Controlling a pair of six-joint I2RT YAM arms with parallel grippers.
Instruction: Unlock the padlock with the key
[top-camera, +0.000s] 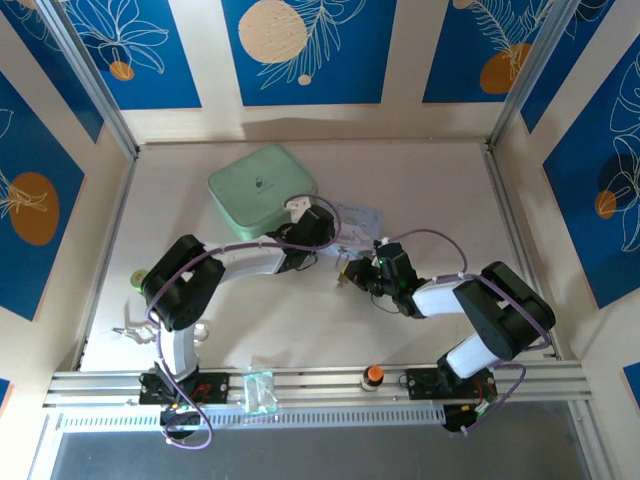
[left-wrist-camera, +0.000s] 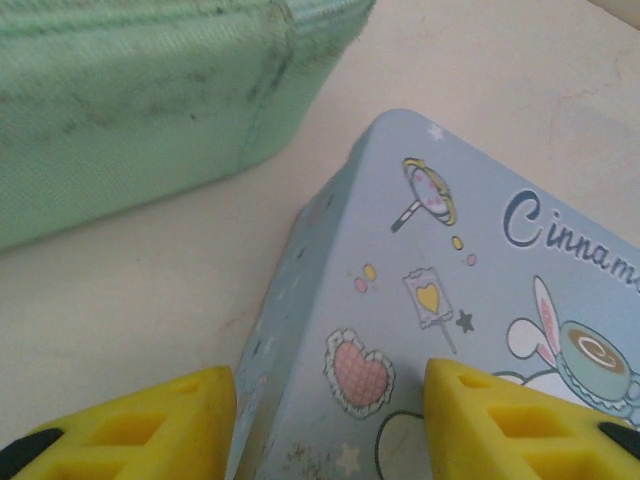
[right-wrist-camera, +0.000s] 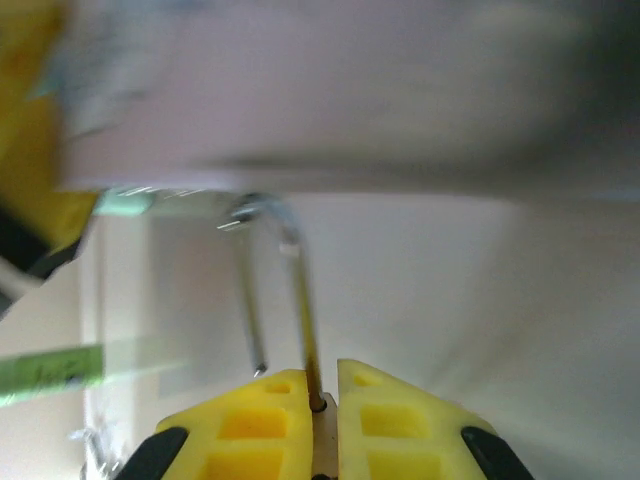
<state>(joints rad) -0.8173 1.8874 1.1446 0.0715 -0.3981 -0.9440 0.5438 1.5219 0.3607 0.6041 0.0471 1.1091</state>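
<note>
Pale tabletop (top-camera: 420, 190) carries the blue tin (left-wrist-camera: 480, 280); near it our right gripper (right-wrist-camera: 320, 385) clenches the padlock (right-wrist-camera: 302, 300), one shackle leg seemingly free, perhaps unlocked, we judge. Our left gripper (left-wrist-camera: 328, 385) gapes over the tin's corner.

The padlock (right-wrist-camera: 302, 300) is pinched by its small brass body between the closed fingers of the right hand (right-wrist-camera: 322, 388). Its thin silvery shackle loop points away from the hand. The shorter leg ends free just short of the fingers.
</note>
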